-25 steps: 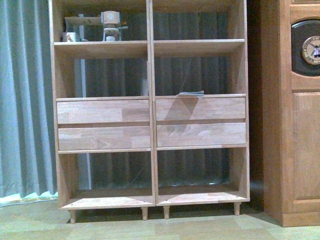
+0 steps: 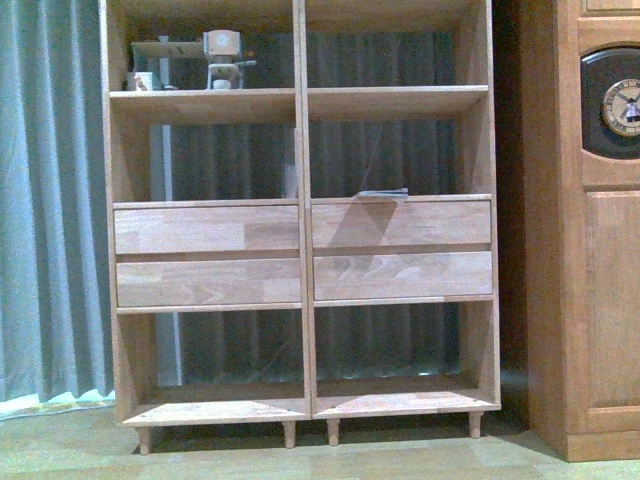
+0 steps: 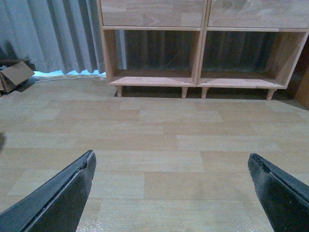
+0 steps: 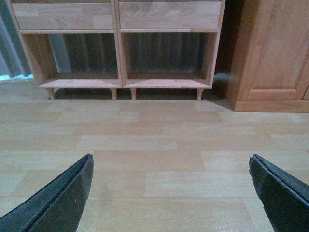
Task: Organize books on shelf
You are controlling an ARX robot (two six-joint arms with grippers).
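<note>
1 shelf (image 2: 302, 250), 4 drawers (image 2: 206, 229), 1 book (image 2: 384, 192), 1 cabinet (image 2: 600, 300), 1 clock (image 2: 622, 107).

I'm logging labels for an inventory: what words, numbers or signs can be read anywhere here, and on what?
None can be read.
Clock on the dark cabinet: dial marks too blurred.
Thin flat object atop the bookcase drawers: edge-on, no lettering shows.
Small objects on the upper left shelf: too small.

The front view faces the bookcase (image 2: 205, 230) squarely from close by; both wrist views look across the floor (image 3: 154, 140) at its bottom compartments.
</note>
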